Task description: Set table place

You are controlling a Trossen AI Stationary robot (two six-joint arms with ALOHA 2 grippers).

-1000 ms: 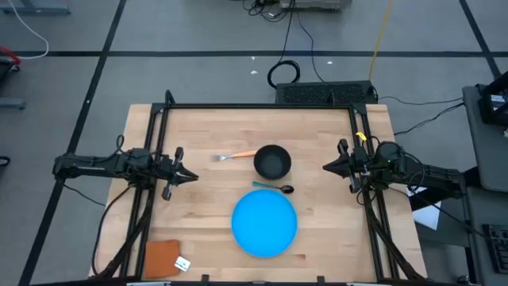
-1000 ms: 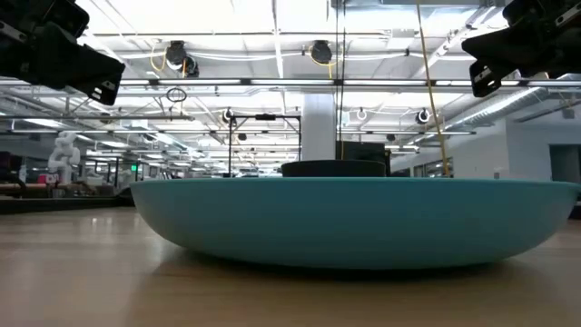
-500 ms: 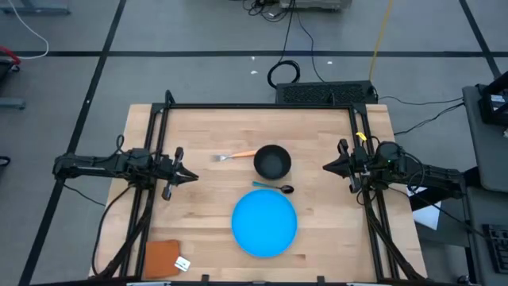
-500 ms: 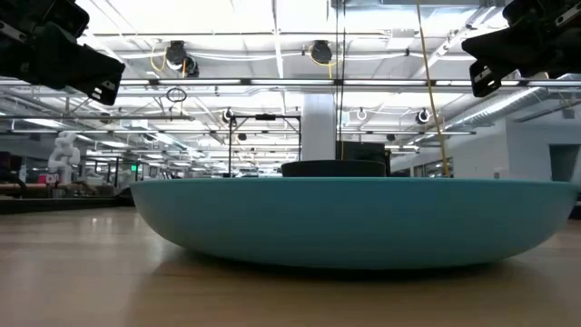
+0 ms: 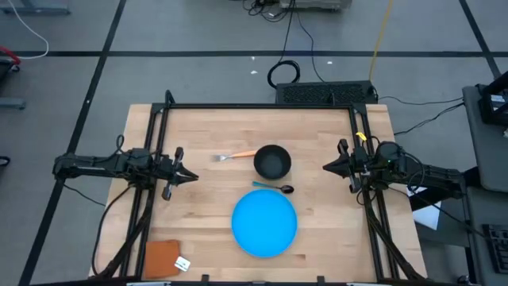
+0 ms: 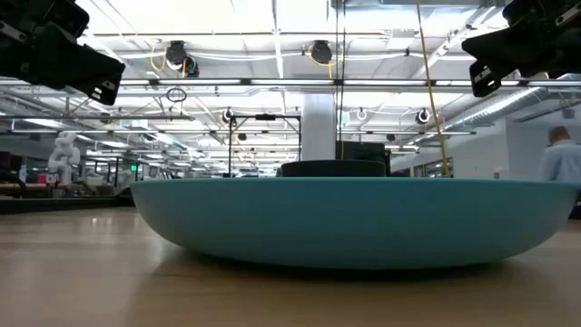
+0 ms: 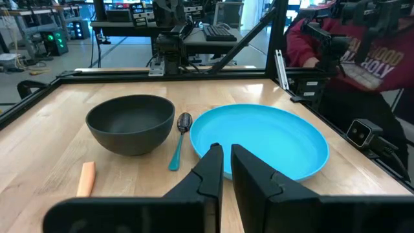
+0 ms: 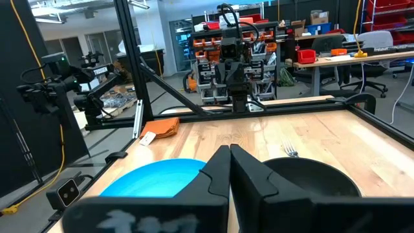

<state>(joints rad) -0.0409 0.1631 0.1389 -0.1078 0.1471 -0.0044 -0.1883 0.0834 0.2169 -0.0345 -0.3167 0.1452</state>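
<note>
The bright-blue plate [image 5: 264, 222] lies flat on the light-wood table [image 5: 206, 214], toward the near edge. Just beyond it stand the black bowl [image 5: 272, 161], the orange-handled fork [image 5: 234, 156] to the bowl's left, and the teal-handled spoon [image 5: 274, 187] between bowl and plate. My left gripper [image 5: 194, 176] hovers shut over the table's left side, pointing at the bowl. My right gripper [image 5: 325, 168] hovers shut over the right side, facing it. In the left wrist view the bowl [image 7: 129, 123], spoon [image 7: 180, 139] and plate [image 7: 265, 139] lie ahead of the fingers.
A brown-orange square [image 5: 163, 258] with a white tag [image 5: 182, 263] lies at the near left corner. Black frame rails [image 5: 262, 106] run along the table's edges. Bare wood lies to the left and right of the plate. A person [image 6: 556, 154] shows in the room beyond.
Both arms and all the tableware have kept still. In the low view a person has come into sight at the right edge, in the room behind the table.
</note>
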